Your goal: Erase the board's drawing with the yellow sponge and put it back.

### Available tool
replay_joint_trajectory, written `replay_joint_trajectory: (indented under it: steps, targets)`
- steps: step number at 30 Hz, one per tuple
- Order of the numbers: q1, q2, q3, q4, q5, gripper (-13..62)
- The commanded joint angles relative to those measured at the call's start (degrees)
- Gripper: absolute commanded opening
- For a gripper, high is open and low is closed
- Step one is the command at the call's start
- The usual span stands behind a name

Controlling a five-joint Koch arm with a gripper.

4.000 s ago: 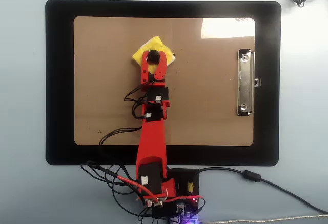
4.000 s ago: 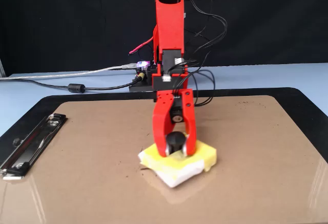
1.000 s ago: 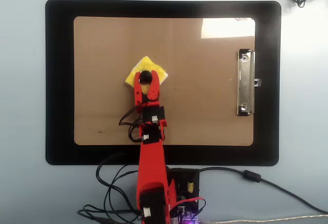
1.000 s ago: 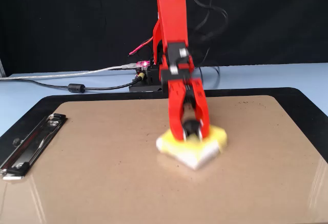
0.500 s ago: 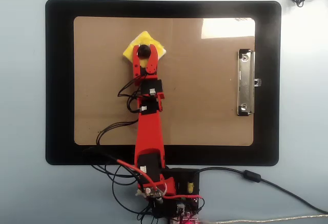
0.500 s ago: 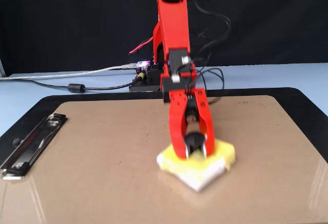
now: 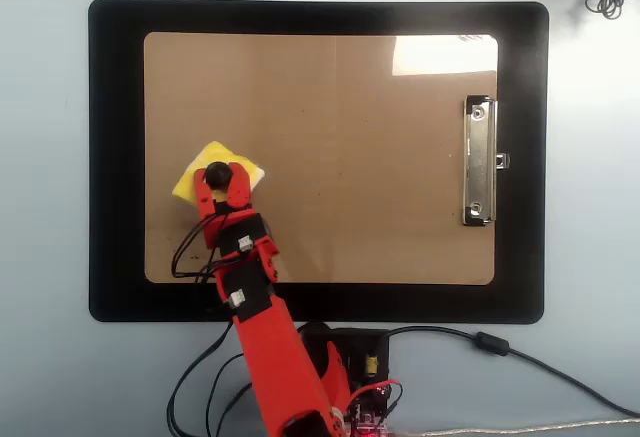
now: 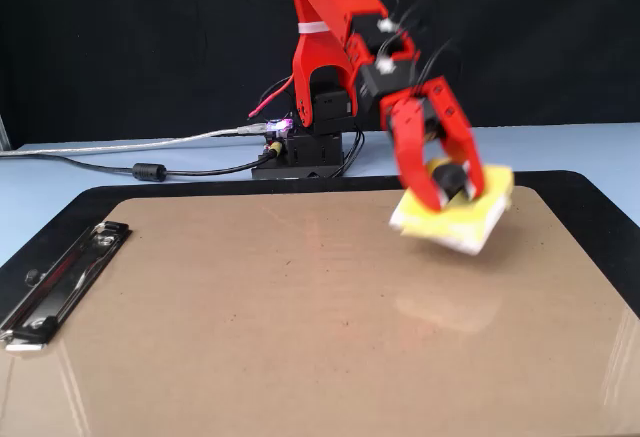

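A large black rectangular mat point(image 7: 118, 157) with rounded corners lies on the pale blue table point(image 7: 45, 207), and nearly filling it is the board point(image 7: 350, 157) — a glossy brown rectangular clipboard whose silver metal clip point(image 7: 480, 162) sits at its right short edge in the overhead view, at the lower left in the fixed view point(image 8: 60, 282). A bright glare patch marks the board's upper right corner in the overhead view. No marker lines can be made out on its surface in either view.

The red plastic arm point(image 7: 270, 327) reaches in from its dark base point(image 8: 305, 152) at the mat's near edge, with black cables trailing off beside it.

The red gripper point(image 7: 222, 182) is closed on the round black knob point(image 8: 450, 172) of the small square yellow sponge point(image 7: 205, 162) with a white edge layer — one jaw on each side of the knob. In the fixed view the sponge point(image 8: 470, 219) hangs tilted and clear of the board, its faint reflection below it. It sits over the board's left part in the overhead view.
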Motion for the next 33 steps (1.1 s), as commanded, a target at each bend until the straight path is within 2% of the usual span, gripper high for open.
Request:
replay_joint_trajectory:
  steps: [1, 5, 10, 23, 24, 28, 30, 33]
  targets:
    - [-4.83, 2.81, -4.22, 3.25, -2.29, -8.0]
    - [-13.71, 1.85, -4.48, 3.6, -2.72, -8.0]
    - [-18.37, 1.32, -3.87, 3.96, -3.16, -8.0]
    - [-20.04, 0.35, 0.62, 3.43, -3.25, -7.6]
    - [-20.21, 0.26, 0.97, 3.43, -3.25, -5.3]
    - [-21.71, -0.53, 1.14, 3.34, -3.34, 24.1]
    - [-21.88, -0.35, 0.88, 3.34, -3.34, 30.3]
    - [-22.15, 1.93, 0.88, 4.13, -3.16, 32.6]
